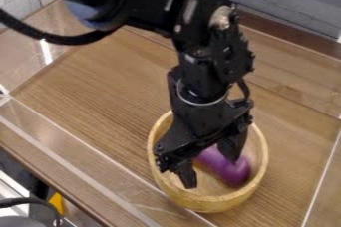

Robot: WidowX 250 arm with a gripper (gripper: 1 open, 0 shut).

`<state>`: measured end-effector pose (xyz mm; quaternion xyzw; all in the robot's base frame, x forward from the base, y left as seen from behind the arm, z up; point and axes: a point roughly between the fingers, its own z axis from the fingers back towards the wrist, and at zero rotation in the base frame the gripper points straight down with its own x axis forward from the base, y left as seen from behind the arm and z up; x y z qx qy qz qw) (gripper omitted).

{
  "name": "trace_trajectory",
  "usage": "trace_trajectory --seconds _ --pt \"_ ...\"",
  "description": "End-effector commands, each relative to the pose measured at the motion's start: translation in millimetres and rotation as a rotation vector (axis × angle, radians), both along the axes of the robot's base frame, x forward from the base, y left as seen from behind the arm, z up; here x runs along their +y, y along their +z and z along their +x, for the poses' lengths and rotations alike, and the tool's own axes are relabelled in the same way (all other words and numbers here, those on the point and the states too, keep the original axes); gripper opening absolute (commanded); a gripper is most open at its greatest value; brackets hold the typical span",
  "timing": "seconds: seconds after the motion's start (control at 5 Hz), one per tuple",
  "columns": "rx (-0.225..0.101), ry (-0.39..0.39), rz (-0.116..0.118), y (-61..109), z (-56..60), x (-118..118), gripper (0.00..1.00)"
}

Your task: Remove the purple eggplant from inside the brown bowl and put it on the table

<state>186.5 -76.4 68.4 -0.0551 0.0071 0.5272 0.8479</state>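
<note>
I find the purple eggplant (pixel 228 167) inside the brown bowl (pixel 205 200), lying on its floor toward the right-hand side of the view, partly covered by my black arm (pixel 206 92). My fingers (pixel 208 167) reach down into the bowl, tips spread wide apart, with no grip on the eggplant; whether either tip touches it, I cannot determine. The bowl stands upright on the wood-grain surface (pixel 100 97), near the clear wall (pixel 100 167) along its edge.

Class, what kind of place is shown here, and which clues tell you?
Probably a robotics lab: a black robot arm over a clear-walled wooden table, with a toy eggplant in a bowl.
</note>
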Motion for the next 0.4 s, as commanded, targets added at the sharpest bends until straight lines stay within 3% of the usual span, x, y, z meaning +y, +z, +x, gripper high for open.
trace_trajectory --seconds 0.0,0.2 --pt "-0.032 -0.010 -0.006 0.3 9.3 -7.1 1.00" --pt "-0.031 -0.016 -0.001 -9.0 14.7 -13.3 1.00"
